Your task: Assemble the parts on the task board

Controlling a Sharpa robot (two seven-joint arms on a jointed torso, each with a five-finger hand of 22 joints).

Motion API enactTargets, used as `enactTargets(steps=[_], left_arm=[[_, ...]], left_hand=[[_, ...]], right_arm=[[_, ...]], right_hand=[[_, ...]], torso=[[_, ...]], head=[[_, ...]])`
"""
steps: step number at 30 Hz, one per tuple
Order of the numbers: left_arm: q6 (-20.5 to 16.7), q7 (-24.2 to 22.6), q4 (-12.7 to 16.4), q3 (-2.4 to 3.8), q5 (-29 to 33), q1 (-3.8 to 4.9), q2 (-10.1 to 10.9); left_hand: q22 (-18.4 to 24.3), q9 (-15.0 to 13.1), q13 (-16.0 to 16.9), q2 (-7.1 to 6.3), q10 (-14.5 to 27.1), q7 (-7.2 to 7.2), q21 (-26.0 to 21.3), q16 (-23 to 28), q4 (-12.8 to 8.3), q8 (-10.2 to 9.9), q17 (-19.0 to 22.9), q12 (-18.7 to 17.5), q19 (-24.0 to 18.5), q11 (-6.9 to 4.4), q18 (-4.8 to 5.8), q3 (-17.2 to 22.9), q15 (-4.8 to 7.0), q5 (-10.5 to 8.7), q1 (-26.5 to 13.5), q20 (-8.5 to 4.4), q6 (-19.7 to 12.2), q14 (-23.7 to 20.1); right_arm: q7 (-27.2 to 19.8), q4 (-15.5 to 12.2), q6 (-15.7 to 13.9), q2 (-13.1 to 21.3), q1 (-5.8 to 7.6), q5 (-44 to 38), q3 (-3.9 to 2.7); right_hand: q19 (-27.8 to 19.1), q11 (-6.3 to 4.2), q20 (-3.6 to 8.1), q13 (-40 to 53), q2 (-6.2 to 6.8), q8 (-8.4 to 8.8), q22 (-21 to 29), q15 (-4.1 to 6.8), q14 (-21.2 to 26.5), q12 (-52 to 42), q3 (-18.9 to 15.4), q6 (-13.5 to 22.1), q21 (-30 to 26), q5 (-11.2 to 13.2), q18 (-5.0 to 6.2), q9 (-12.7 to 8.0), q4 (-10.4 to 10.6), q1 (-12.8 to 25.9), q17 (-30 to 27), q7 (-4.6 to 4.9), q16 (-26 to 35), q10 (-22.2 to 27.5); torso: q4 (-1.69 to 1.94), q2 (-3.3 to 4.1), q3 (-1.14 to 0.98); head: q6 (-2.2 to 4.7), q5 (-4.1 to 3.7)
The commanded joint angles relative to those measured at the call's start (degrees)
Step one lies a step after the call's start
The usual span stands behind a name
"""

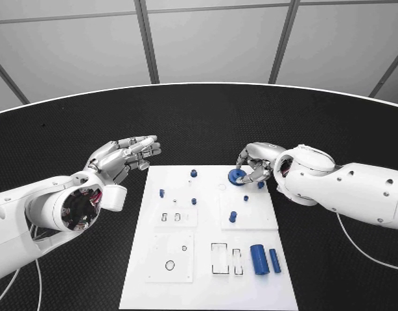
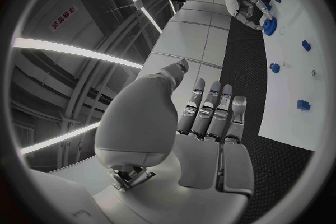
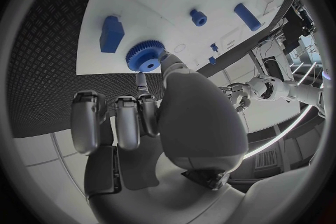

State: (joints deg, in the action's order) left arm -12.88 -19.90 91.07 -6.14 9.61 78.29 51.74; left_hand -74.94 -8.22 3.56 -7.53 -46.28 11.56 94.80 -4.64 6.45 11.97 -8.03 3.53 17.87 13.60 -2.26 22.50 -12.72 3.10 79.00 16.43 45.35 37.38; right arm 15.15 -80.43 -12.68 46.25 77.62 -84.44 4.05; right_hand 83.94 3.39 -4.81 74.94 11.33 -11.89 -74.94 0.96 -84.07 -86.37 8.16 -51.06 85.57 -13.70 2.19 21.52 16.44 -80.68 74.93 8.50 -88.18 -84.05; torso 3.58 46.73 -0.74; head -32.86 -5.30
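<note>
Right hand point(image 1: 258, 163): at the far right corner of the board point(image 1: 209, 285), fingers point(image 3: 143, 83) curled round a blue gear point(image 1: 237, 176); thumb and a fingertip pinch its rim.
Gear: toothed disc, lying flat on or just above the board near that corner; the right wrist view shows it beside a blue block point(image 3: 111, 33), apart from it. Whether it sits on a peg I cannot tell.
Left hand point(image 1: 122, 159): hovering over the counter point(image 1: 68, 136) just off the board's far left corner, fingers straight and apart, holding nothing.
Other parts: small blue pegs point(image 1: 194, 173) dotted over the far half; two blue cylinders point(image 1: 260, 258) lying side by side near the front right.
Risk: the pinch is only on the rim, so the gear could tilt or slip out if it is lifted quickly.
Risk: if the gear's bore is off its peg, pressing down could jam it or shift the board, since the left hand is not bracing it.
Risk: the curled fingers pass near the block and could knock it.
</note>
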Motion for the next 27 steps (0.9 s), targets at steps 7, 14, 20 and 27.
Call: enactTargets(steps=[7,14,20,27], left_arm=[[0.0,0.1,0.1,0.00,0.0,0.00,0.0],[0.0,0.1,0.1,0.01,0.0,0.01,0.0],[0.0,0.1,0.1,0.01,0.0,0.01,0.0],[0.1,0.1,0.1,0.01,0.0,0.01,0.1]], left_hand=[[-0.6,0.8,0.0,1.29,-0.1,4.24,-1.2,0.4,-0.7,-1.2,1.1,0.1,-16.6,0.22,-1.15,-1.4,0.02,-0.19,-0.1,0.08,1.1,0.6],[3.3,1.2,0.0,1.57,-0.2,4.23,-8.0,0.5,-1.1,-1.8,1.6,0.1,-20.8,0.18,-1.23,-1.8,0.01,-0.19,-0.1,0.13,1.5,0.9],[8.6,1.6,0.0,1.77,-0.1,4.23,-14.9,0.6,-1.3,-2.3,2.0,0.1,-20.1,0.16,-1.23,-2.1,0.02,-0.19,-0.1,0.19,1.9,1.0],[15.2,2.1,0.0,2.04,-0.2,4.21,-23.0,0.6,-1.6,-3.0,2.5,0.1,-17.0,0.15,-1.23,-2.5,0.02,-0.20,-0.2,0.24,2.4,1.2]], right_arm=[[0.0,0.4,0.8,-0.4,0.00,0.0,0.01],[0.2,0.8,1.5,-0.6,-0.01,0.0,0.03],[0.4,0.7,1.6,-0.8,-0.01,0.0,0.05],[0.2,0.1,1.1,-0.7,-0.02,-0.9,0.05]], right_hand=[[4.0,0.30,-0.39,12.8,-0.95,-0.72,-10.0,-0.32,-5.1,-0.7,0.7,-1.3,0.7,-0.9,-0.91,0.2,0.0,-0.1,11.0,-0.01,-0.5,-3.8],[4.1,0.19,-0.30,12.9,-1.29,-0.96,-10.3,-0.21,-5.2,-0.9,1.8,-1.9,0.9,-0.9,-0.97,0.2,-0.2,-0.9,11.2,-0.12,-0.6,-3.9],[4.2,0.09,-0.22,13.1,-1.37,-1.08,-10.6,-0.12,-5.2,-1.1,3.1,-2.4,1.1,-1.1,-1.03,0.1,-0.4,-1.7,11.5,-0.22,-0.7,-4.1],[4.3,-0.21,-0.05,13.4,-1.28,-1.44,-11.1,0.10,-5.3,-1.5,5.5,-3.6,1.4,-1.3,-1.15,0.0,-0.7,-2.8,11.8,-0.57,-0.8,-4.3]], torso=[[0.03,0.00,0.00],[0.02,-0.02,0.00],[0.01,-0.01,0.02],[0.00,-0.04,-0.01]], head=[[-0.21,-0.05],[-0.29,-0.03],[-0.39,0.03],[-0.48,0.05]])
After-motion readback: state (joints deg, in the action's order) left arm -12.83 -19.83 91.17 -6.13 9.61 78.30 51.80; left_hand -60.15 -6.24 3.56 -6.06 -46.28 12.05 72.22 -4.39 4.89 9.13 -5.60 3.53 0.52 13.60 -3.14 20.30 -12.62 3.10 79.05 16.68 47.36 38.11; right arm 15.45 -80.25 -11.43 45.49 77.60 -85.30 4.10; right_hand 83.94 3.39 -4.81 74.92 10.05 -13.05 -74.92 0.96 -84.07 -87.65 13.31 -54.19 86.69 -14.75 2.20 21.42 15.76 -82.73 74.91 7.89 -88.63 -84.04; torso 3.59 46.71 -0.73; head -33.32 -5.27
